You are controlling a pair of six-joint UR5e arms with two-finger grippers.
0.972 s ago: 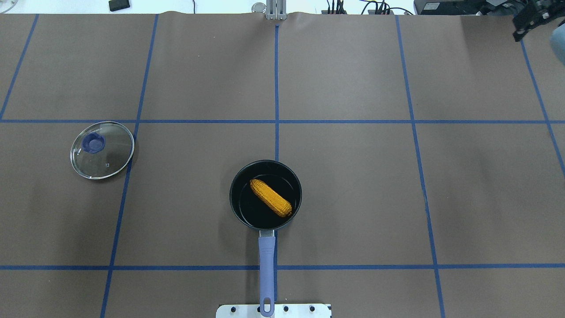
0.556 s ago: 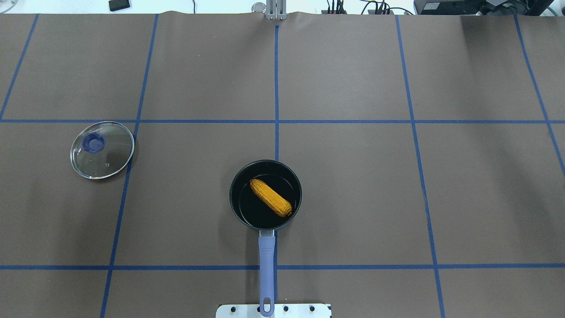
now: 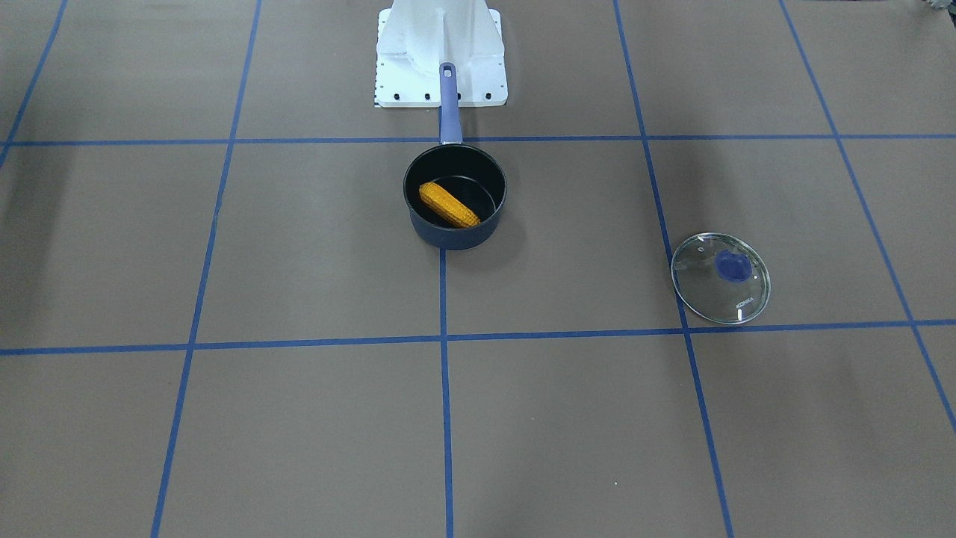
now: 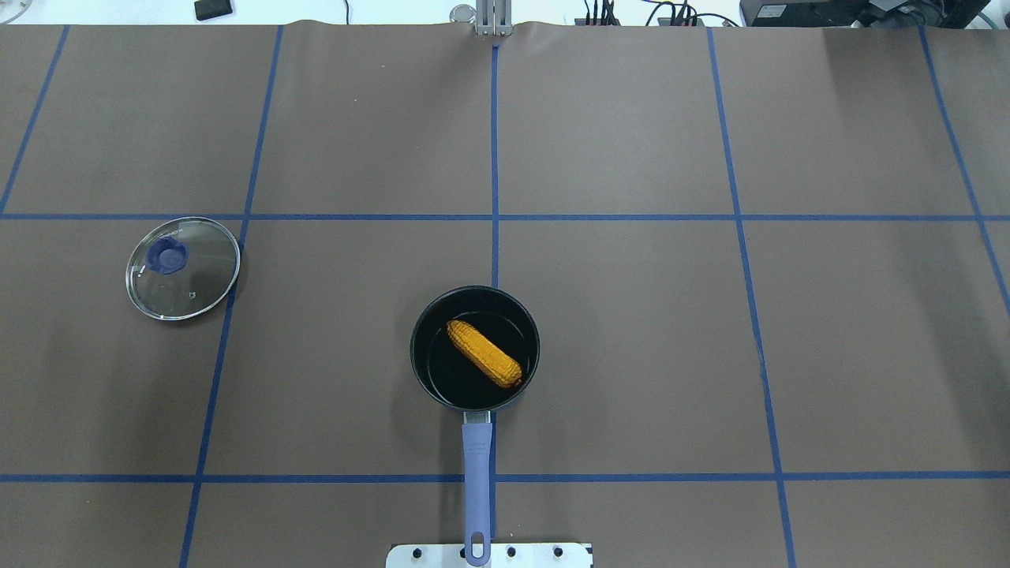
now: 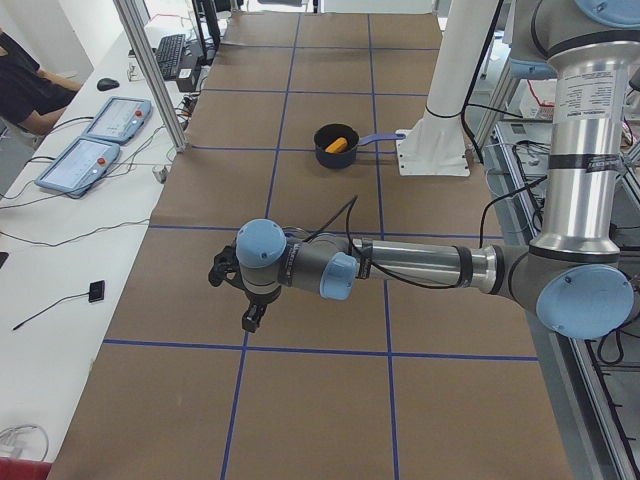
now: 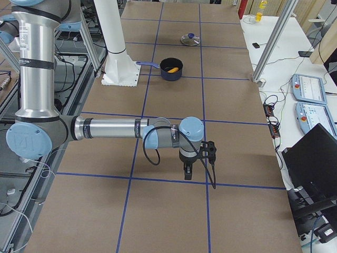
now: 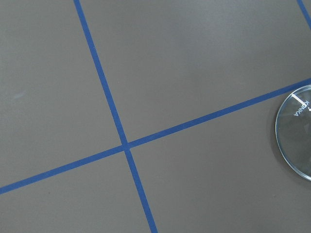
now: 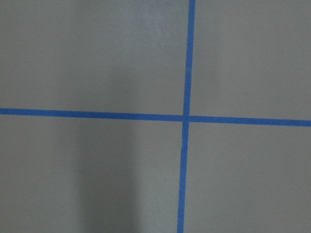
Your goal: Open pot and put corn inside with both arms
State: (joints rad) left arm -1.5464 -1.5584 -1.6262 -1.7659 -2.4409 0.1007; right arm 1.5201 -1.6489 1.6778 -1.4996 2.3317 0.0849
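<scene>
The dark navy pot [image 4: 476, 450] stands uncovered at the table's middle, handle toward the robot base; it also shows in the front view [image 3: 448, 235] and both side views [image 5: 331, 157] [image 6: 169, 75]. The orange-yellow corn [image 4: 484, 353] [image 3: 448, 205] lies diagonally inside it. The left gripper [image 5: 231, 297] hangs over bare table far from the pot. The right gripper [image 6: 198, 161] hangs over bare table at the other end. Each shows only in a side view, so I cannot tell whether it is open or shut. Neither holds anything that I can see.
The clear glass lid with blue knob [image 4: 183, 268] [image 3: 721, 278] lies flat on the robot's left side; its edge shows in the left wrist view [image 7: 296, 131]. The white base plate [image 4: 544, 554] sits at the pot's handle end. Teach pendants [image 5: 80, 165] [image 6: 310, 87] lie beyond the table.
The right gripper, seen at the overhead view's top right corner a second ago, has left that view. Pot, corn and lid have not moved.
</scene>
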